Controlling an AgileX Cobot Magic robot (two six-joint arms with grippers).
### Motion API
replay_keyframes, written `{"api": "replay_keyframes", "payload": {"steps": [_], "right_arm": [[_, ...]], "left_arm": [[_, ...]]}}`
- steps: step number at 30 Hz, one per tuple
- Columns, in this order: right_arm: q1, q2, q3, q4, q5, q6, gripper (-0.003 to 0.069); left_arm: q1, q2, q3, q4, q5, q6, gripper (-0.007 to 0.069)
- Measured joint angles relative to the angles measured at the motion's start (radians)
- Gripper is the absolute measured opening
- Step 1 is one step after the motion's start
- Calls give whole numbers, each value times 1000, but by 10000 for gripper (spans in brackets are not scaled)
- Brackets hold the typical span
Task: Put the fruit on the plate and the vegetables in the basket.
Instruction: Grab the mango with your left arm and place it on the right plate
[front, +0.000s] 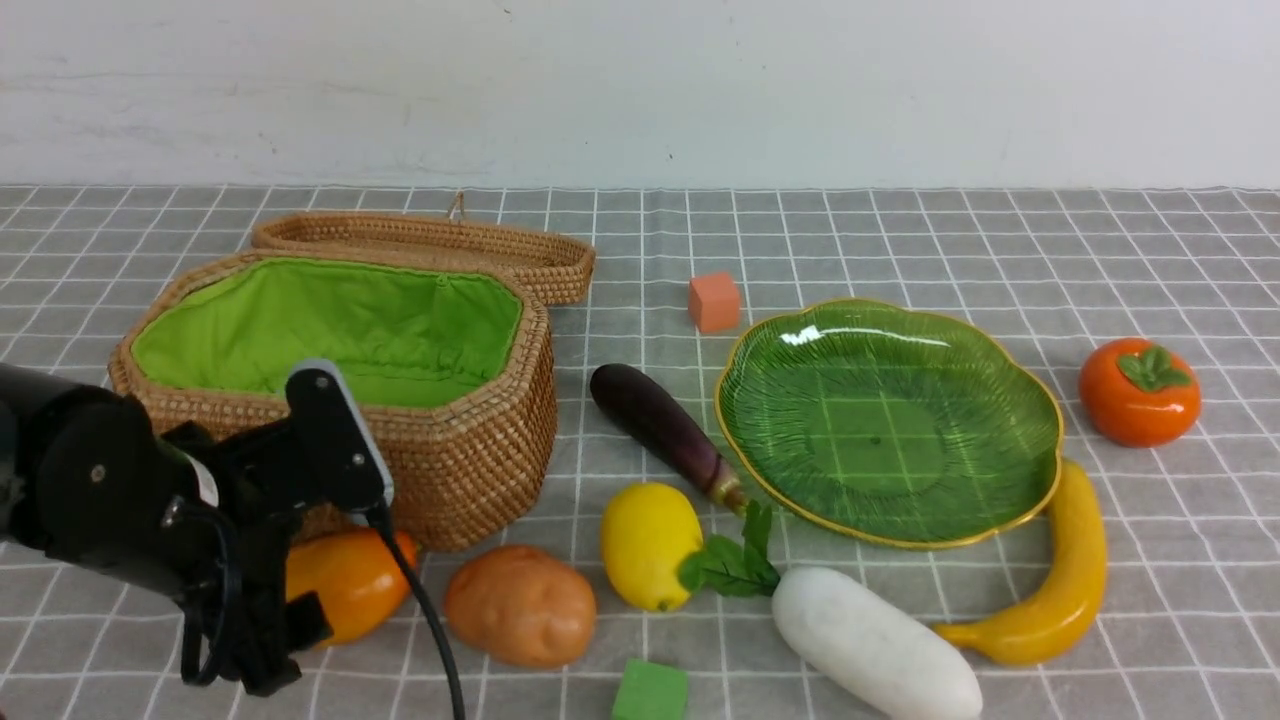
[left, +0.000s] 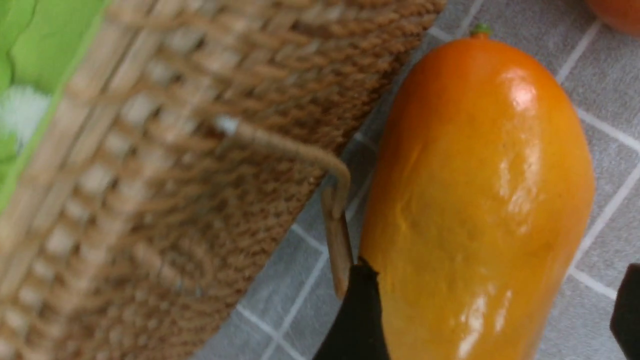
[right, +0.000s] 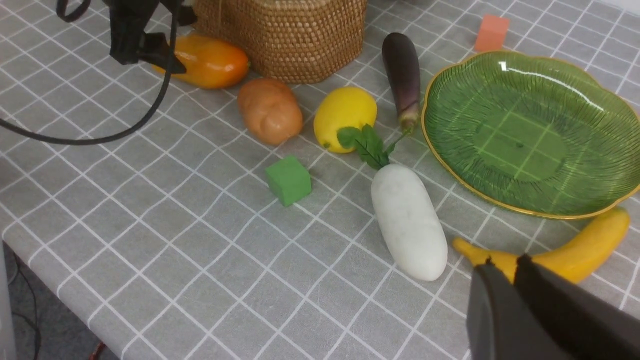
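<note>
Near left, beside basket (front: 470, 470): left end effector (left: 497, 265) released, straddling mango (front: 355, 580). Step: grasping fruit. Next: clench, lift, carry right to plate (front: 890, 420). Right end effector (right: 505, 262) clenched.

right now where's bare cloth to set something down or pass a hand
Open cloth: the far strip behind the plate and persimmon, right of the orange cube; and the near strip this side of the green cube and potato. Crowded: lemon, eggplant and radish bunch between basket and plate; the mango lies close beside the basket, inside the open left end effector.
</note>
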Motion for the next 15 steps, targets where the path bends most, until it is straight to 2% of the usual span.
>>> {"api": "replay_keyframes", "payload": {"steps": [9,15], "right_arm": [[0,0,0,0,0,0,80],[0,0,0,0,-1,0,85]], "left_arm": [[0,11,-6,-8,-28,173,584],[0,17,-6,-89,-20,287,583]]}}
